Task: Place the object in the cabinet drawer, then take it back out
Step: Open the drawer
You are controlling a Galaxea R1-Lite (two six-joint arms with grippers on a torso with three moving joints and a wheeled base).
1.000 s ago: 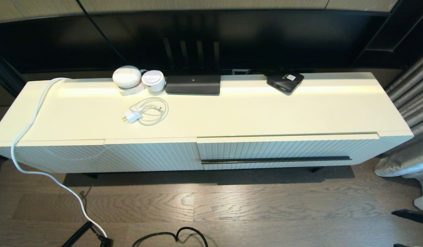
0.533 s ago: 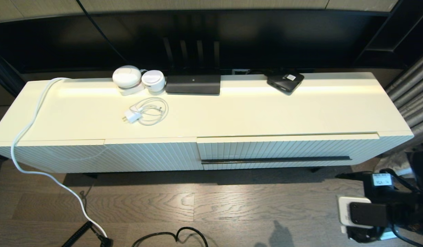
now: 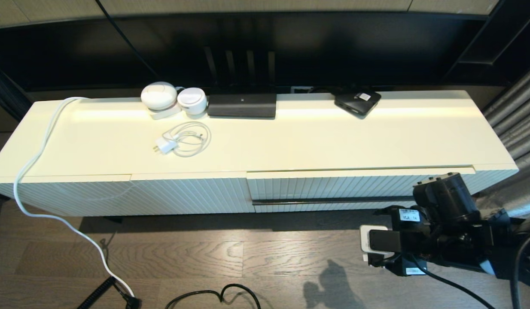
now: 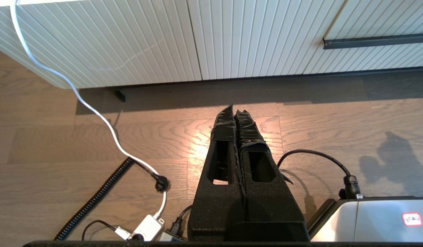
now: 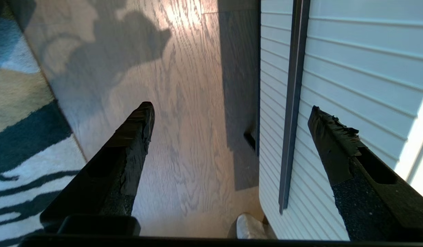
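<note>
The cabinet drawer (image 3: 333,185) is closed; its fluted cream front carries a long black bar handle (image 3: 325,201). The object is out of view. My right arm (image 3: 437,231) hangs low in front of the drawer's right end, over the wood floor. In the right wrist view my right gripper (image 5: 230,106) is open and empty, its fingers wide apart, with the bar handle (image 5: 293,103) seen between them and the drawer front (image 5: 352,68) beside one finger. My left gripper (image 4: 234,111) is shut and empty above the floor, in front of the cabinet's handleless panel (image 4: 129,37).
On the cabinet top lie a coiled white charger cable (image 3: 181,141), two white round devices (image 3: 159,96), a black router (image 3: 242,105) and a flat black box with a white label (image 3: 357,102). A white cord (image 3: 33,171) trails to the floor. Curtains (image 3: 514,116) hang at the right.
The right arm came into view from the lower right and moved down and left, toward the right end of the drawer's handle. The drawer stayed closed.
</note>
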